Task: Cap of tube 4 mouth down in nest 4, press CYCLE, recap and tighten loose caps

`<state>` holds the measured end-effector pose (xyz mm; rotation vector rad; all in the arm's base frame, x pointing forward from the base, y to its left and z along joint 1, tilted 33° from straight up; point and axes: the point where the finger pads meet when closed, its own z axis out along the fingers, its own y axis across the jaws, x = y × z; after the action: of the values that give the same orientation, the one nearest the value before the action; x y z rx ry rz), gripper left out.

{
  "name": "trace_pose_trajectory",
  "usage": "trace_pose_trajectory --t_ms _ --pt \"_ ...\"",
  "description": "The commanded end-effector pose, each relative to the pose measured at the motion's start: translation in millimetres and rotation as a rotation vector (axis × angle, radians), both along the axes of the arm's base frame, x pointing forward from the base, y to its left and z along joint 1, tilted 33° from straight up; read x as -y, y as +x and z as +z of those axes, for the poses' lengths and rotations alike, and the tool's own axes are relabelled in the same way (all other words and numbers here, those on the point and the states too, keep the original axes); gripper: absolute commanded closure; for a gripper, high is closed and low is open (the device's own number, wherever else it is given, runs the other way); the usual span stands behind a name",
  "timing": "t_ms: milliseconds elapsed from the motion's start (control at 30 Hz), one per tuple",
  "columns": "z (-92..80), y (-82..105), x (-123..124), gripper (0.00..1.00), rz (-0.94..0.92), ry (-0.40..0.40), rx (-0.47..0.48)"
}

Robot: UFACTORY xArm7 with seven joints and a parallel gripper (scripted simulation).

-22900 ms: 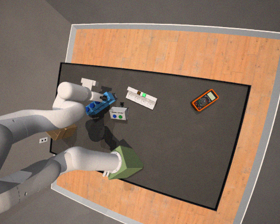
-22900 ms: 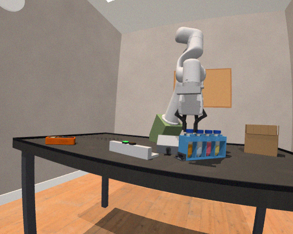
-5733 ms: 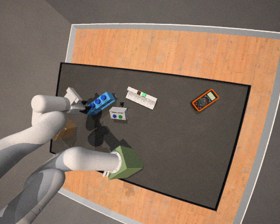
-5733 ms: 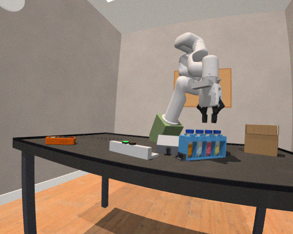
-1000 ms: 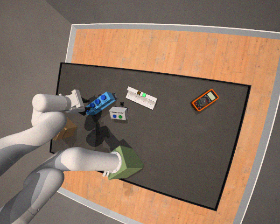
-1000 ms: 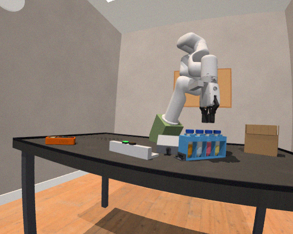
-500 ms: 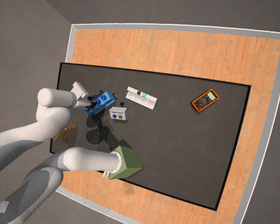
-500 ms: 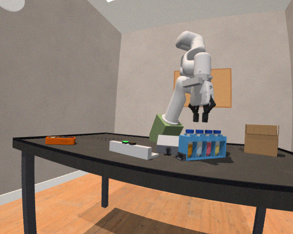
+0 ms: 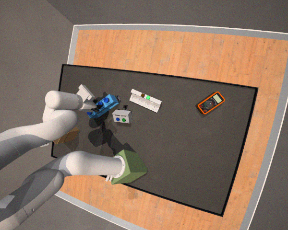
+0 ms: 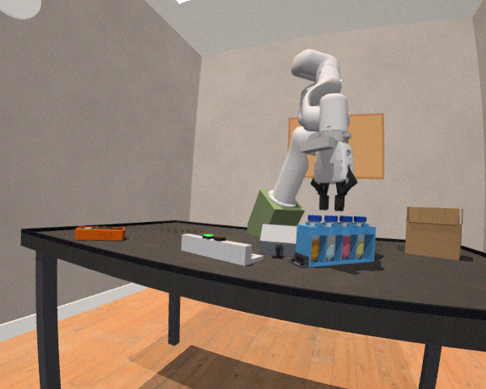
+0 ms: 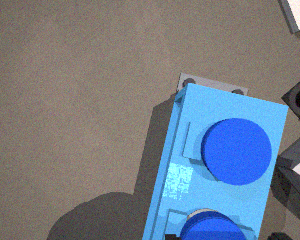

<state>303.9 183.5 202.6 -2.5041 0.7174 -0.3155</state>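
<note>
tool (image 10: 334, 203) half open above rack (image 10: 301, 242), wrist view crops lower cap (image 11: 212, 229)

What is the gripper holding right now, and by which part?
Nothing is held. The gripper hangs partly open above the blue caps of the tube rack, touching none.
</note>
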Motion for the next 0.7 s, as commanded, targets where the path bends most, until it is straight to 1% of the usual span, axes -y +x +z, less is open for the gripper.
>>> trace_pose_trajectory --t_ms 0,400,667 --pt "-11.2 7.8 -7.6 0.54 0.001 0.004 0.004" --pt "-11.3 7.8 -7.6 0.54 0.001 0.004 0.004" --pt "-14.7 9.0 -9.1 0.54 0.001 0.004 0.004"
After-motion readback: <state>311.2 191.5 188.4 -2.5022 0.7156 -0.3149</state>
